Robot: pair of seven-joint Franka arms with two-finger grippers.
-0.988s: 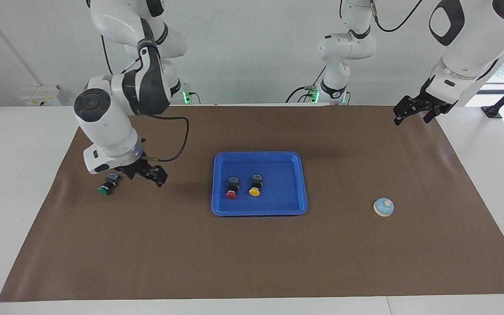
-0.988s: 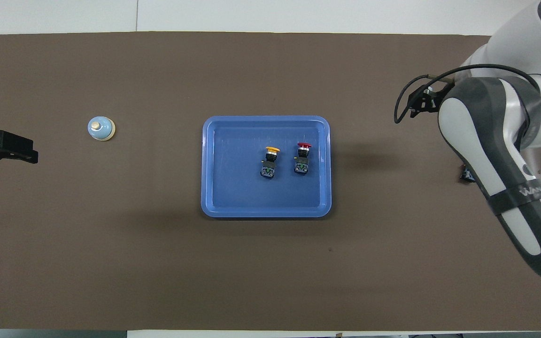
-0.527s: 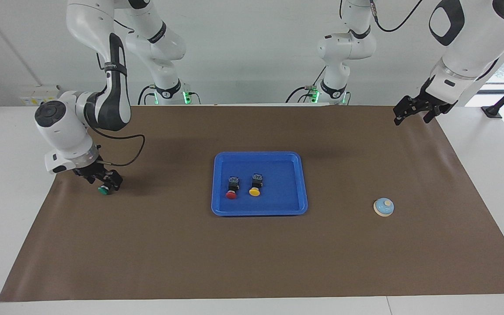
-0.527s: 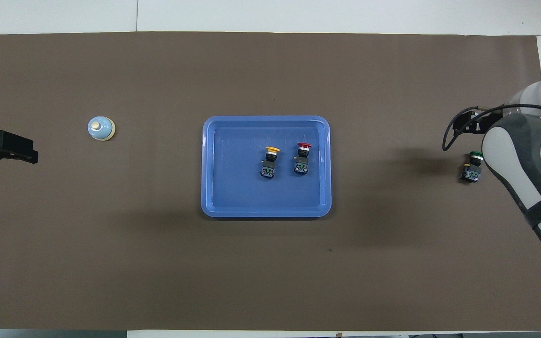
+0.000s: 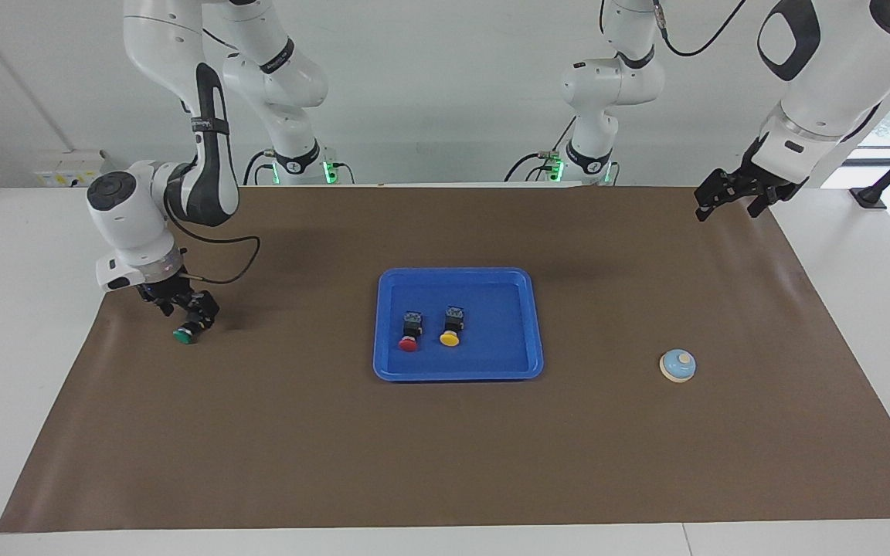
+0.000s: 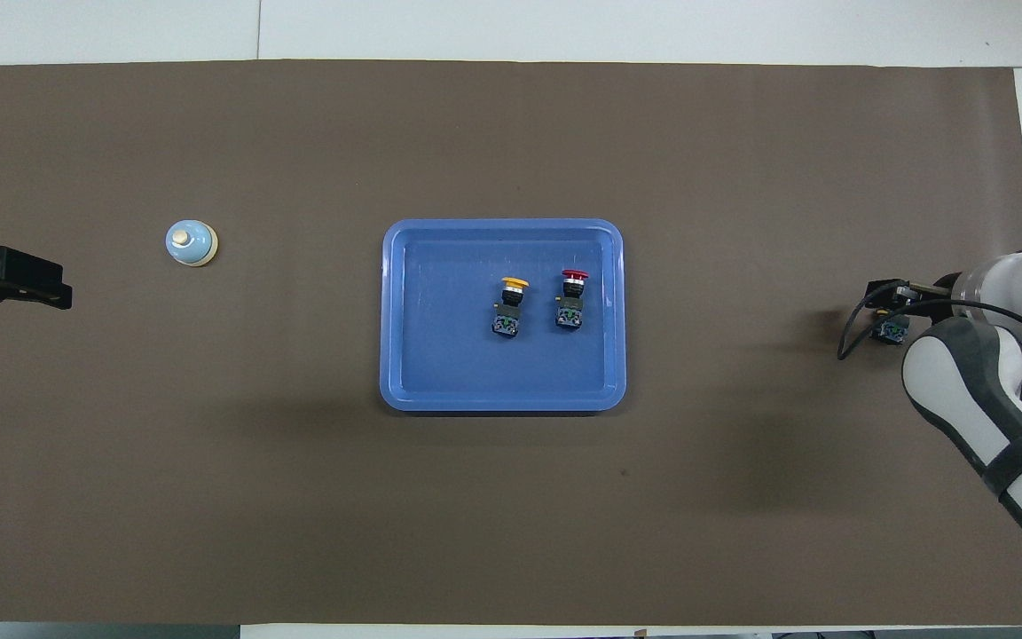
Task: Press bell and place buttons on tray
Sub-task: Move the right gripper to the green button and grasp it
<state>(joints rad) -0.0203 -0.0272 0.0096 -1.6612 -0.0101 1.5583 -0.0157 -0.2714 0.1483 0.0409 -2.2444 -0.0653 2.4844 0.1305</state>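
Note:
The blue tray lies mid-mat with the red button and the yellow button on their sides in it. On the mat toward the right arm's end lies the green button. My right gripper hangs open just over its black body; contact cannot be told. In the overhead view the gripper hides the green cap. The light-blue bell stands toward the left arm's end. My left gripper waits open, raised over the mat's edge.
A brown mat covers the table; white tabletop shows round it. The right arm's forearm reaches over the mat's corner at its own end. A cable loops from the right wrist.
The right arm shifted a little farther toward its own end of the table and settled low over the green button. The left arm, bell, tray and other buttons stayed put.

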